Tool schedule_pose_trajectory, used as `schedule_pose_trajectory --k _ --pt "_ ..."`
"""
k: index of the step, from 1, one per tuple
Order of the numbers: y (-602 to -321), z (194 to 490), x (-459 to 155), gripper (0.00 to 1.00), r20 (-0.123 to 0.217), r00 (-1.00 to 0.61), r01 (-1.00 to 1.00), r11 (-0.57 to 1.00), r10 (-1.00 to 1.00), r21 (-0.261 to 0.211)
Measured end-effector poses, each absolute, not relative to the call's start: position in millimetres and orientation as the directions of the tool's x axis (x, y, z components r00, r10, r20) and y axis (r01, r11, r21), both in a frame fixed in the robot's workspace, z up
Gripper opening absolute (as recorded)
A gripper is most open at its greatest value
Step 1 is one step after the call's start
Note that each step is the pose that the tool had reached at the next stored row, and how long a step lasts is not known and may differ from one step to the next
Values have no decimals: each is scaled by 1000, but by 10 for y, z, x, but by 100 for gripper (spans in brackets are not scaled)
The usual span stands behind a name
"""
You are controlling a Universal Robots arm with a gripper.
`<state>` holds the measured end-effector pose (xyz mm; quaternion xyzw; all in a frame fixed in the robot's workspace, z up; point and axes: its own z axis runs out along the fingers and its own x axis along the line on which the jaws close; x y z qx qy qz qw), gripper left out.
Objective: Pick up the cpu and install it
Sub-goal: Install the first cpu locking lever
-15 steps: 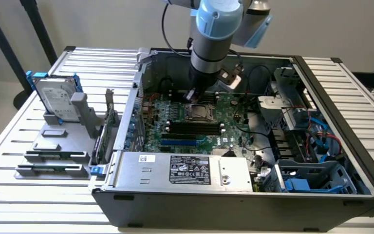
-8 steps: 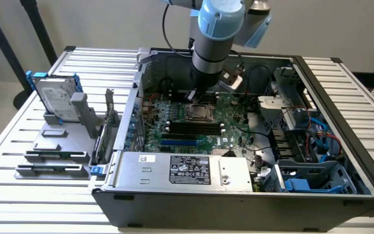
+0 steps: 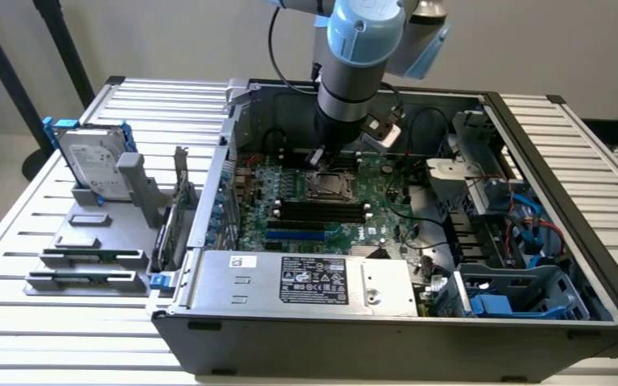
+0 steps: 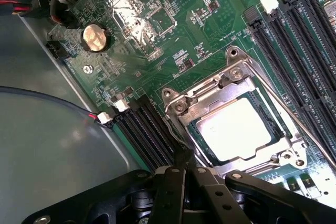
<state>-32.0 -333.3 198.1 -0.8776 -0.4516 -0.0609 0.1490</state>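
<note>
cpu [image 4: 233,129] lies flat in the socket [image 4: 239,74], silver top up, with the metal retention frame [image 4: 184,103] around its edges. Gripper [image 4: 182,156] hangs right at the socket's outer edge, fingers pressed together with nothing between them. We can't tell if the tips touch the frame.

Handling, our read: a light, stiff, thin plate. The lid is smooth metal, so probably slippery under the pads. The underside contacts and socket pins are the fragile part, so no sliding and no tilt. The only sane hold is two opposite side edges of the lid. Here those look recessed inside the frame, so there's little to bite on.

Room around the socket is tight. The latch lever [image 4: 286,111] runs along one side, with the long memory slots [image 4: 302,40] just beyond it. Another bank of black slots [image 4: 144,129] sits just beside the opposite side, by the gripper. The coin cell [image 4: 96,37] is well apart.

In the exterior view the case [image 3: 395,346] walls stand well clear of the socket. The arm [image 3: 352,80] comes down at a slant beside it, and we judge the vertical path open.
</note>
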Motion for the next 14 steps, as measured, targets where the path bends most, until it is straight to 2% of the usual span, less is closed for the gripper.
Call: schedule_pose_trajectory --k 14 --pt "-3317 1963 -318 11 241 585 811 -548 775 -206"
